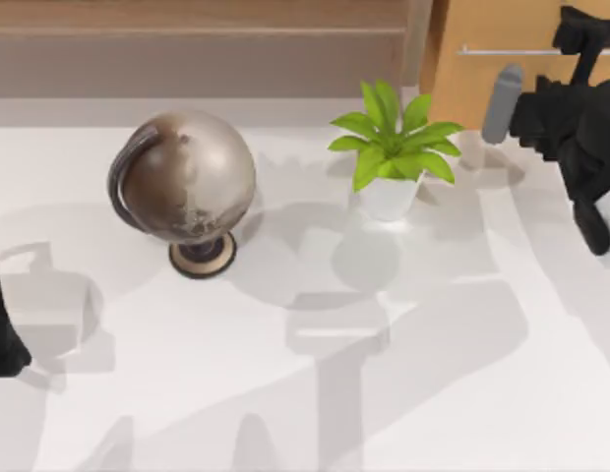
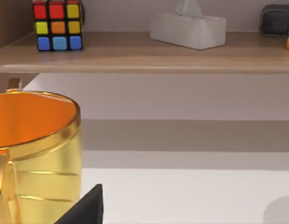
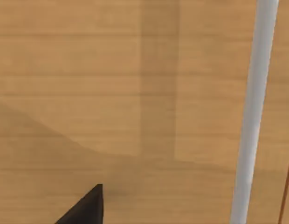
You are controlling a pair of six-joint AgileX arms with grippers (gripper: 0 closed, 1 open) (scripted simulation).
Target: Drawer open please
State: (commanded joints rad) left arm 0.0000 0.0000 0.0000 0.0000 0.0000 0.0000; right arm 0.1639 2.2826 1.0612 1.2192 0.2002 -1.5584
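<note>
**Right arm closing on the drawer handle**

The table (image 1: 315, 393) carries a globe (image 1: 187, 182) on the left and a potted plant (image 1: 394, 147) right of centre. Behind it runs a long ledge (image 1: 197, 34). The drawer (image 1: 492, 74) sits at the top right, beyond the table's far edge, its front flush and apparently still closed, with the silver handle (image 1: 507, 50) running across it.

The right arm is up against that front; its gripper (image 1: 580, 44) reaches over the handle's right end in the top view. From the right wrist, the handle (image 3: 254, 112) passes close by as a pale bar with one dark fingertip (image 3: 86, 207) in the corner. Whether the fingers are spread or clamped, I cannot tell.

To do this step well, I judge the fingers should straddle the bar squarely, close firmly, then pull straight back toward the table so the drawer slides without twisting. The plant stands near the pull path and the arm should keep clear of it.

The left arm (image 1: 5, 329) is parked at the table's left edge. Its wrist camera looks past a gold cup (image 2: 37, 154) to the ledge, with a puzzle cube (image 2: 57, 24) and tissue box (image 2: 188, 29); the state of its fingers cannot be made out either.

The drawer's right part is covered by the arm, and its inside is hidden.
</note>
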